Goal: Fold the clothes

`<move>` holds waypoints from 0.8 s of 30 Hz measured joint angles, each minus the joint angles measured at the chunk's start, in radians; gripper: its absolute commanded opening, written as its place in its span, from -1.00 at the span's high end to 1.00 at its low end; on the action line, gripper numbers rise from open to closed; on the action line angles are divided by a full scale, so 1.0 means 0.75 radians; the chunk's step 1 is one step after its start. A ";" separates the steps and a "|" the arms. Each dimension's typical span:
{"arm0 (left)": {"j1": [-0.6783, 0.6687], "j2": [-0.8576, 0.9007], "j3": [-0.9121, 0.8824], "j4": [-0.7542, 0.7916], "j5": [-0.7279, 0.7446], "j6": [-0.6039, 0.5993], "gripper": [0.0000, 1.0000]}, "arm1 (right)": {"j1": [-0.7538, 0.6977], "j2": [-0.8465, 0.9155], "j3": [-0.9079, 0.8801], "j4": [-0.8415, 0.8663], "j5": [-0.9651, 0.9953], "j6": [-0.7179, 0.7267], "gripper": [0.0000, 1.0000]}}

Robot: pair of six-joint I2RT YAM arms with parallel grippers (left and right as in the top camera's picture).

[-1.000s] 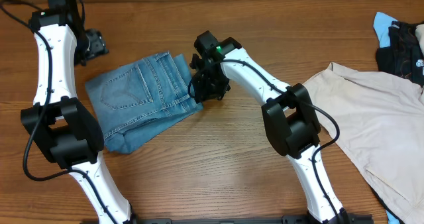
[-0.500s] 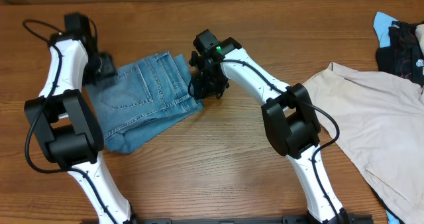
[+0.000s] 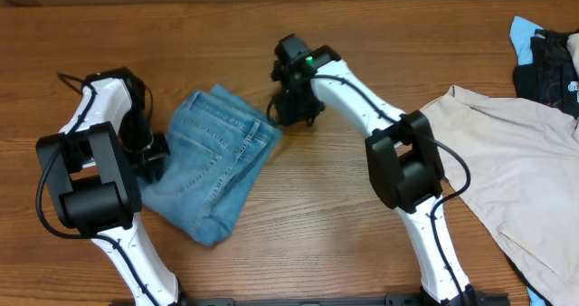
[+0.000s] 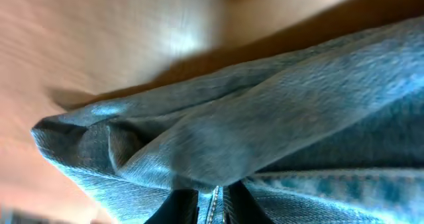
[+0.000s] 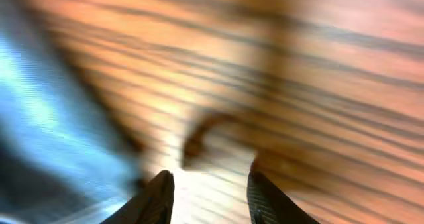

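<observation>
On the wooden table lies one pair of jeans, folded into a thick, slanted bundle left of centre, with a stitched pocket facing up. Two arms reach over the table. One beige garment is spread flat at the right side. One small heap of dark and blue clothes sits at the far right edge, partly cut off.

The left arm bends back on itself, so the left gripper sits at the bundle's left edge. Its wrist view shows the dark fingers clenched on a seamed fold of denim. The right arm stretches forward and leftward, with the right gripper just beside the bundle's upper right corner. That wrist view is badly blurred, but the fingers seem spread, with only wood between them.

Bare wood lies between the jeans and the beige garment, and along the near edge in front of the bundle.
</observation>
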 measured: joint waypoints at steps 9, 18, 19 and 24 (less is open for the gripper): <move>0.012 -0.091 -0.035 0.066 0.173 -0.008 0.04 | -0.138 -0.028 0.055 -0.148 0.021 -0.009 0.14; 0.006 -0.451 0.004 0.391 0.348 -0.015 -0.79 | -0.052 -0.217 0.095 -0.156 -0.456 -0.040 0.13; 0.006 -0.466 0.008 0.419 0.364 -0.013 -0.79 | -0.041 -0.220 0.095 -0.156 -0.494 -0.040 0.12; -0.009 -0.460 0.013 0.511 0.473 0.100 -0.91 | 0.034 -0.221 0.070 -0.102 -0.624 -0.042 0.07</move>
